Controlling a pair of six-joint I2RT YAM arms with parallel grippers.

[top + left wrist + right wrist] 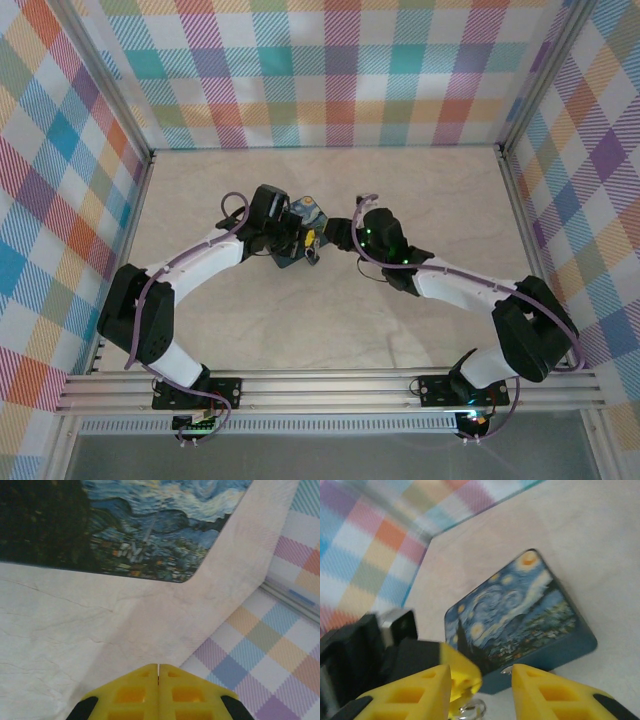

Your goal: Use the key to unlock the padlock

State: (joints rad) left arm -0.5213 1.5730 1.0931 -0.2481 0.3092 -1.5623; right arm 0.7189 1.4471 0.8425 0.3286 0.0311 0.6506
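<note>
The blue-and-yellow swirl-painted box (301, 222) (515, 615) (150, 525) lies mid-table. My left gripper (306, 244) (158, 666) is shut at the box's near edge, its yellow fingertips pressed together with just a hairline seam. My right gripper (337, 236) (482, 685) stands open right beside it, and the left gripper's fingers (462, 676) sit between its jaws. A thin silvery loop (472, 711) shows just under those left fingertips; I cannot tell whether it belongs to the padlock or the key. The padlock's dark body is hidden.
A small silvery fitting (507, 670) sticks out from the box's blue side wall. Pale tabletop (330, 330) spreads all round, closed in by plaid walls (330, 70) at the back and sides.
</note>
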